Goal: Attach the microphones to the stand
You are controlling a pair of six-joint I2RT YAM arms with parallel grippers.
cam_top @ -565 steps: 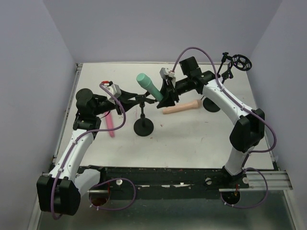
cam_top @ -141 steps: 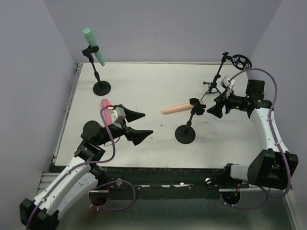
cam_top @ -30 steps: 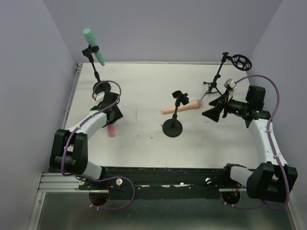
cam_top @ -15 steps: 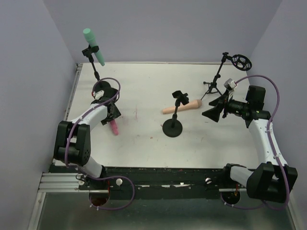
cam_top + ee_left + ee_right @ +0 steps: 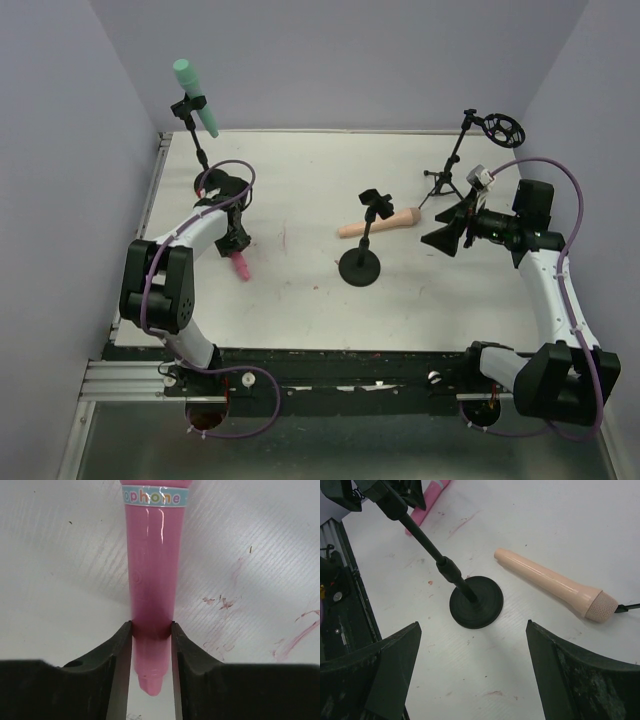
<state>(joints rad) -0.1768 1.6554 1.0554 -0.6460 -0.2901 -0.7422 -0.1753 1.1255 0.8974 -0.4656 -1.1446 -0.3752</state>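
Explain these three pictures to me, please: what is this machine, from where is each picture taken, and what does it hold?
It is a robot: two arms bolted at the near edge of a white table. Each arm ends in a gripper with two fingers. The wide picture comes from a camera above and behind the arms. The other two come from cameras on the wrists, so each arm's own fingers show at the bottom. The left gripper is shut on a pink microphone, near its thin end. The right gripper is open and holds nothing. In front of it a peach microphone lies on the table beside a black stand with an empty clip. At the far left a teal microphone sits in another stand. A tripod stand is at the far right.
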